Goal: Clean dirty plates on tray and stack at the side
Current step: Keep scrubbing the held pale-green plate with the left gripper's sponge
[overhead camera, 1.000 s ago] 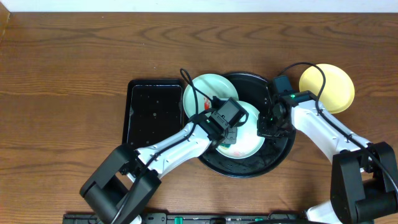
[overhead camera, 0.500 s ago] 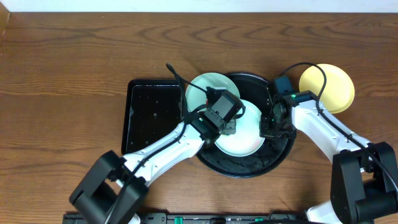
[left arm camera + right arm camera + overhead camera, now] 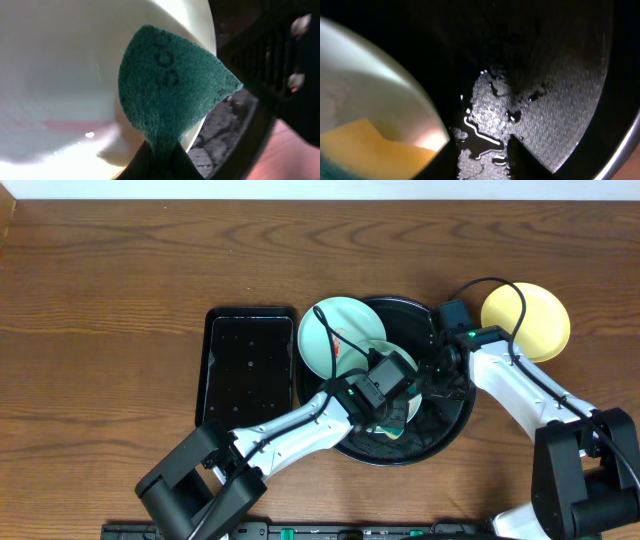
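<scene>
The round black tray holds a mint plate under my left gripper. That gripper is shut on a green sponge, pressed on the plate near its right rim. A faint red smear shows on the plate. A second mint plate overlaps the tray's upper left rim. The yellow plate lies on the bare table at the right. My right gripper is open over the wet tray floor, just right of the plate's edge.
A rectangular black tray lies left of the round tray. Water films the round tray's floor. Both arms meet over the tray's middle, and cables loop above the second mint plate and near the yellow plate.
My left gripper has swept the sponge from the plate's upper left down to its lower right. The right arm has not moved.
</scene>
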{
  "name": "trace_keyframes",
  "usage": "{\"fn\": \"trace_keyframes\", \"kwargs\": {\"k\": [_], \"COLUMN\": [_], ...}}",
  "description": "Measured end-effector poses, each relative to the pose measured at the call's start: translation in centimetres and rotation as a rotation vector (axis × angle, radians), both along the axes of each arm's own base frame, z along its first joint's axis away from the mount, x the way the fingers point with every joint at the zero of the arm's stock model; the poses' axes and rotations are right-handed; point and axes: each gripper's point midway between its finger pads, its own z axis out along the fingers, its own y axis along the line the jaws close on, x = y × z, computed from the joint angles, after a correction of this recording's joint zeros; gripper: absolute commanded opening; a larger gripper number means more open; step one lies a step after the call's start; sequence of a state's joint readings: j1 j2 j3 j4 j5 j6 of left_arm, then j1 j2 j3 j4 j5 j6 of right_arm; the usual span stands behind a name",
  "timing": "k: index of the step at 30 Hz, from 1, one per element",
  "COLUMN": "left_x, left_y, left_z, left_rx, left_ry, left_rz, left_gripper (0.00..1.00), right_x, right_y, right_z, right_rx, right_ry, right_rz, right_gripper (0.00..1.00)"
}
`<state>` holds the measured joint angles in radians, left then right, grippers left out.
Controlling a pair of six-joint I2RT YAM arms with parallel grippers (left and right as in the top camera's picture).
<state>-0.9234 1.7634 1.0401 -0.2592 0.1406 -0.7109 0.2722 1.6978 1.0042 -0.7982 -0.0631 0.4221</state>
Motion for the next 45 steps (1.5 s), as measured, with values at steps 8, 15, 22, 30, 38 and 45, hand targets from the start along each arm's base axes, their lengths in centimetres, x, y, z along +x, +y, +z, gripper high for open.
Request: {"fn": "trace_keyframes", "kwargs": {"k": [8,15,22,30,38,45], "left_x": [0.6,0.6,0.7,0.5,0.5,0.5], "left_y": [0.7,0.8,0.9,1.2,1.2,1.2], "left_z": [-0.2,-0.2,-0.2,-0.4,-0.4,-0.4], "left_rx": [0.034,0.042,0.044,0.058,0.061,0.062], "left_ry": [-0.029,-0.033,-0.035,-0.026,-0.026,-0.025], "left_rz": [0.024,0.028,0.03,0.03,0.031,0.031], "left_gripper": [0.07,0.07,0.07,0.07,0.07,0.07], "right_x": [1.3,3.3,3.3,4.8,5.3,5.5], "right_y": [-1.0,0.7,1.7,2.5,2.7,2.7], "right_z": [0.1,0.9,1.2,1.6,1.8,1.6], "right_rx": [0.024,0.175,0.238,0.239,0.237,0.236], "right_ry": [-0.036,-0.113,-0.125,-0.202,-0.227,-0.241], "right_rz": [-0.032,0.047,0.122,0.163,0.174,0.176], "right_gripper": [0.44,0.42,0.36,0.35,0.31,0.3]}}
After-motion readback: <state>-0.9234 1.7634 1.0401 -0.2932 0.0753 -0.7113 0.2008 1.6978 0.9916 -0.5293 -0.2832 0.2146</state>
